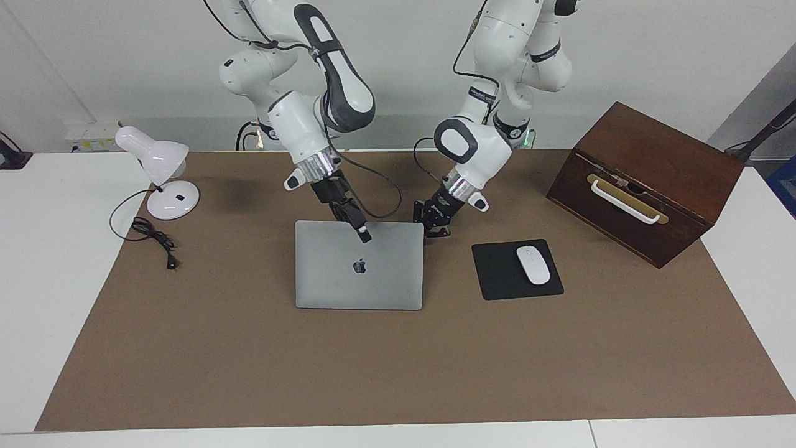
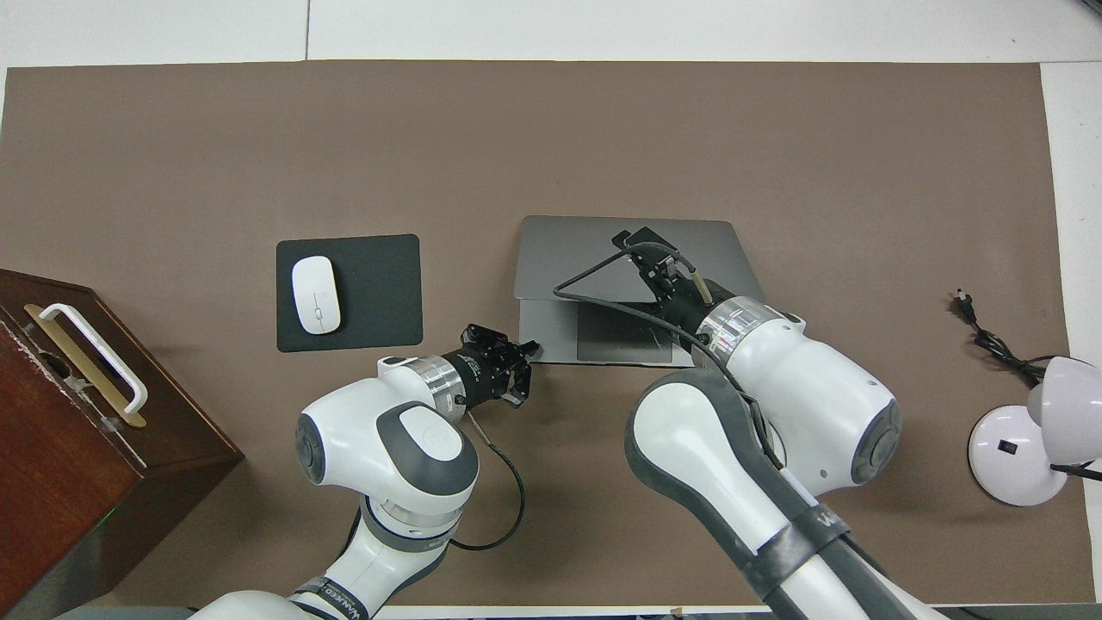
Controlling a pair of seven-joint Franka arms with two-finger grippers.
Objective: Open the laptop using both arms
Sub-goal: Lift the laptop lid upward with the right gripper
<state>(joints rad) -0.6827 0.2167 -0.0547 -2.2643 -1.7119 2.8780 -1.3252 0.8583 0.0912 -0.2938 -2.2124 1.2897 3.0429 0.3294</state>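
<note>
The silver-grey laptop (image 1: 359,274) lies mid-table with its lid partly raised, apple logo showing. In the overhead view the lid (image 2: 594,254) stands up over the base and trackpad (image 2: 624,340). My right gripper (image 1: 362,234) is at the lid's raised free edge, one finger over the lid's outer face, and is open; it also shows in the overhead view (image 2: 635,243). My left gripper (image 1: 437,231) is low at the base's corner nearest the robots, toward the left arm's end, with fingers spread (image 2: 522,370).
A black mouse pad (image 1: 497,274) with a white mouse (image 1: 533,265) lies beside the laptop toward the left arm's end. A brown wooden box (image 1: 647,180) stands past it. A white desk lamp (image 1: 163,174) and its cord (image 1: 152,236) are at the right arm's end.
</note>
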